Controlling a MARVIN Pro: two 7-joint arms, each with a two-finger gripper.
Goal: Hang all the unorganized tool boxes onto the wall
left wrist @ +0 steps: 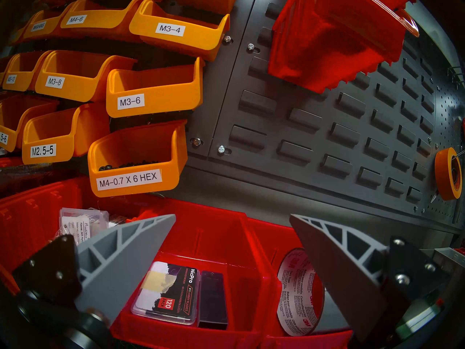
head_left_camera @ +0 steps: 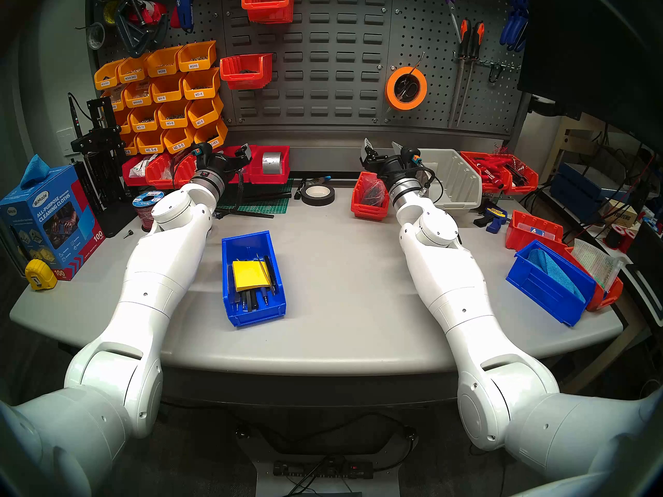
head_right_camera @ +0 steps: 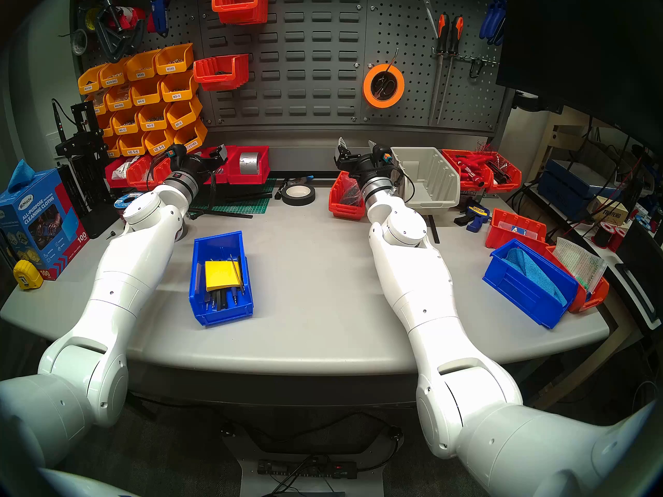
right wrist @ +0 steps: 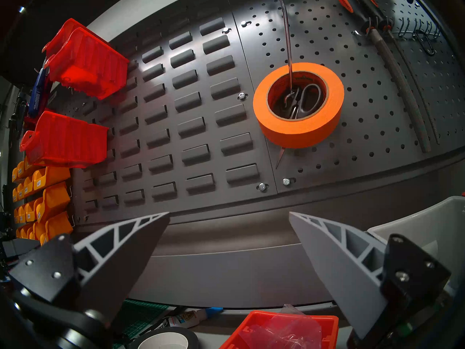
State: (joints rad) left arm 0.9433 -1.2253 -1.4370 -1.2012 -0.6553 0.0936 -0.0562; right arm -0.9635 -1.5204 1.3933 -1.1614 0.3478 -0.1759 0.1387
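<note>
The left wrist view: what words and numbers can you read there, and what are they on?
"M3-4" yellow bin
"M3-6" yellow bin
"M3-8" yellow bin
"M4-6" yellow bin
"M2.5-5" yellow bin
"M4-0.7 X 6 HEX" yellow bin
"NicPro", "120 PACK" blade box
"3M", "Duct Tape" tape roll
Clear packet's print: too small.

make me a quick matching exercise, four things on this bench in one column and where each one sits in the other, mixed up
Things:
1. yellow notepad
2. scissors
3. roll of duct tape
4. blue cloth

Places:
A. inside the orange tape roll on the pegboard
B. in the blue bin at the table's right edge
C. in the blue bin at mid-table, with pens
D. in a red bin at the back of the table

Pairs: 1-C, 2-A, 3-D, 4-B
</note>
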